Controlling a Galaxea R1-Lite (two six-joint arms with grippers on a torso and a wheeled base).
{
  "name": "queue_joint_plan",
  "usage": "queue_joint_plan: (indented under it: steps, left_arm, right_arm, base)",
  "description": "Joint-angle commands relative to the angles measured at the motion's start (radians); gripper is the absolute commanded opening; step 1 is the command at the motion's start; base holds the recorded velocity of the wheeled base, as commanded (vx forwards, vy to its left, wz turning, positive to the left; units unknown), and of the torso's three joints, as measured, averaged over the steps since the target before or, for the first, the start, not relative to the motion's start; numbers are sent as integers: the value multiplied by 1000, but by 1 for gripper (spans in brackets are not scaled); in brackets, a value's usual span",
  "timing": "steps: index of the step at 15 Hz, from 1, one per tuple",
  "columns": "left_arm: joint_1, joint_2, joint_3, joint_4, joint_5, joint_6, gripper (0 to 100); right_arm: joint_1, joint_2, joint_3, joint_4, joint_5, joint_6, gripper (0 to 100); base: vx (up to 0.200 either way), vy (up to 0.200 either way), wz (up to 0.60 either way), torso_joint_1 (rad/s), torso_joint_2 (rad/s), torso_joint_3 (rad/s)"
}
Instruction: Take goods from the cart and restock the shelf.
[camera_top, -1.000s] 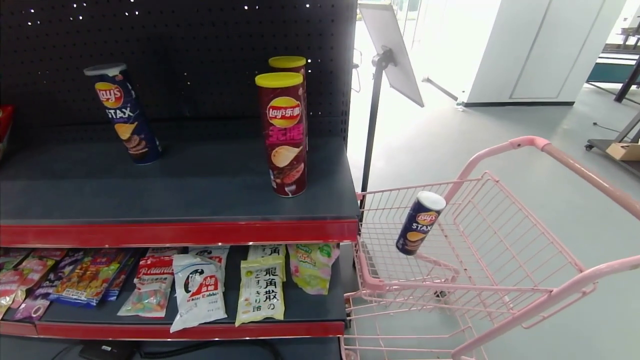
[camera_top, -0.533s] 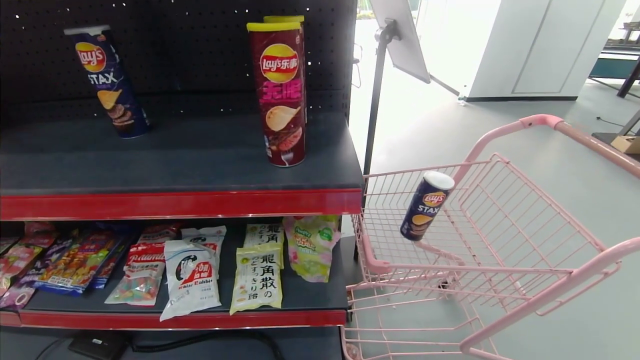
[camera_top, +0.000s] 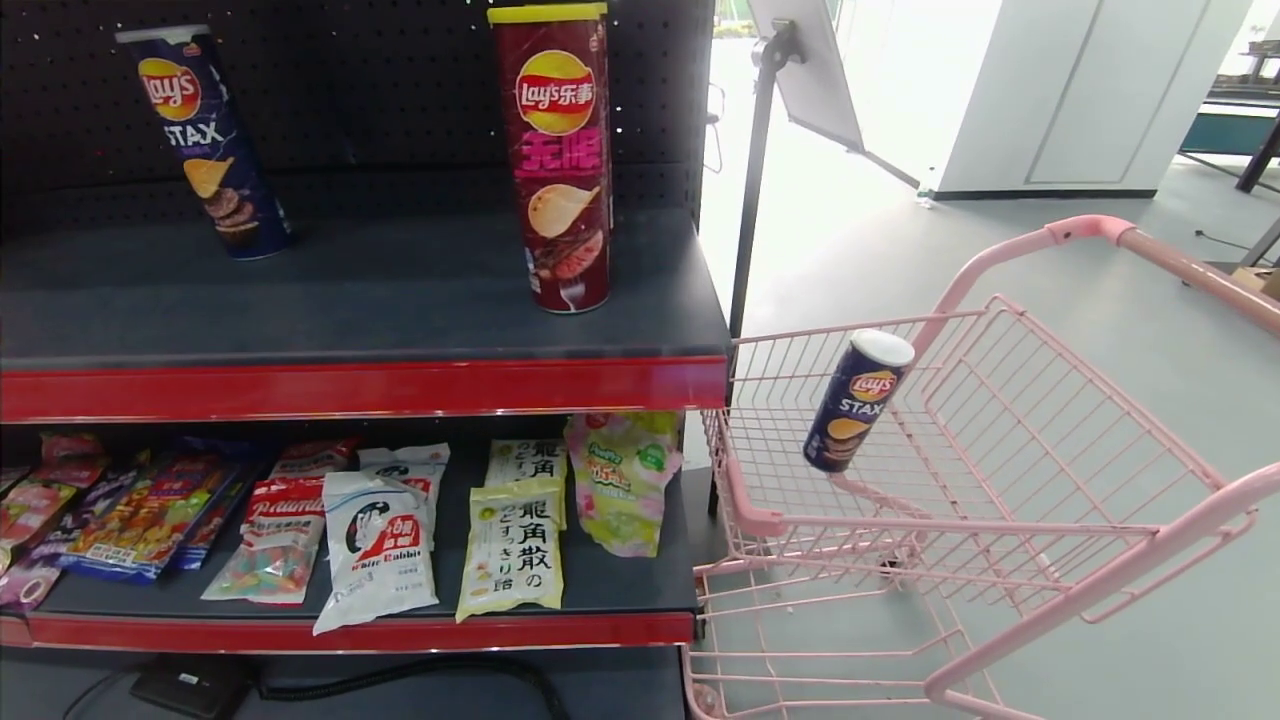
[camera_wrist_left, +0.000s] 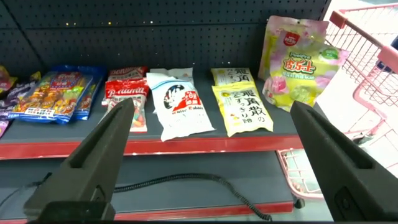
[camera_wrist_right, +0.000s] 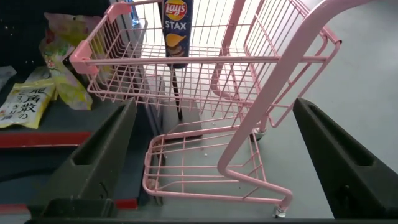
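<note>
A dark blue chip can is seen standing in the pink cart, near the basket's far edge. The left gripper and right gripper are held with jaws spread wide.

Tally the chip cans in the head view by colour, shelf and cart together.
Dark blue: 2, the blue shelf can on the upper shelf and the blue cart can in the cart
Maroon: 2, the maroon cans on the upper shelf
Total: 4
</note>
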Motion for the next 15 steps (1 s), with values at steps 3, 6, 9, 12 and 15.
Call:
queue_joint_plan:
  steps: [3, 6, 9, 12, 15]
  left_arm:
    - [1, 1, 0, 0, 0, 4, 100]
    - [-1, 1, 0, 0, 0, 4, 100]
    - [1, 1, 0, 0, 0, 1, 100]
    - [-1, 1, 0, 0, 0, 1, 100]
    - [1, 1, 0, 0, 0, 1, 100]
  right_arm:
    - [0, 1, 0, 0, 1, 0, 100]
    - [0, 2, 0, 0, 1, 0, 100]
    - [0, 1, 0, 0, 1, 0, 100]
    - [0, 1, 0, 0, -1, 0, 100]
    - [0, 1, 0, 0, 4, -2, 100]
  base:
    - [67, 0, 0, 2, -1, 1]
    - [200, 0, 0, -9, 4, 7]
    - [133, 0, 0, -2, 2, -2]
    - [0, 0, 0, 0, 0, 0]
    - [0, 0, 0, 0, 0, 0]
